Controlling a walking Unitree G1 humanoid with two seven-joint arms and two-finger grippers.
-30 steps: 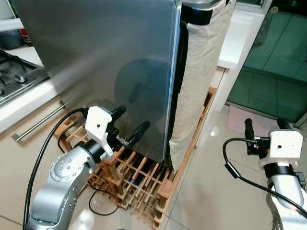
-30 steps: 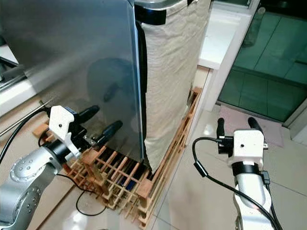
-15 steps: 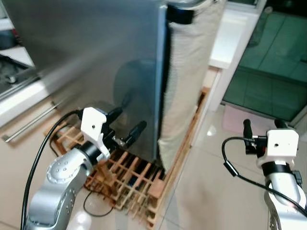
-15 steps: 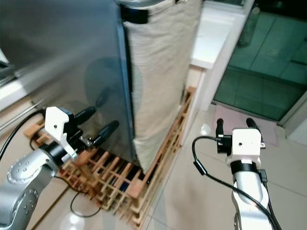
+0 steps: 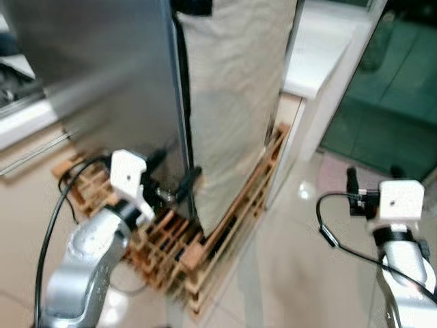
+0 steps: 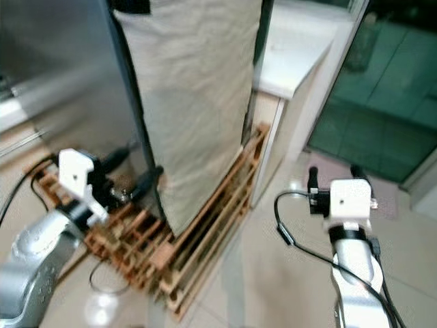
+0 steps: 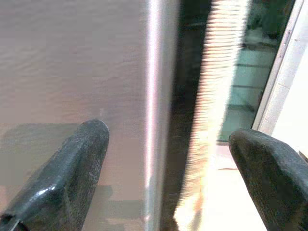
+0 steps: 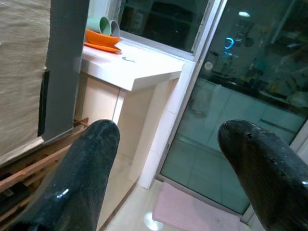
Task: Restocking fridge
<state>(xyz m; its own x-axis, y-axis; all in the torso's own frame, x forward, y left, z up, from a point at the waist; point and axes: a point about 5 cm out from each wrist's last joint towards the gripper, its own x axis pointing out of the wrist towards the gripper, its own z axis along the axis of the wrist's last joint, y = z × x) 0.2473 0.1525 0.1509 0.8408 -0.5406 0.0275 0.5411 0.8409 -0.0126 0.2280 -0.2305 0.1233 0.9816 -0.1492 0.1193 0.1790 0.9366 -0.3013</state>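
My left gripper has its fingers spread wide with nothing between them, tips just short of the fridge at its lower front corner. Straight ahead, one finger faces the steel door; the other faces the dark gap and the beige cloth hanging beside it. Under those fingers lies a wooden rack. My right gripper also gapes empty, well apart over the tile floor, pointing toward a green glass door.
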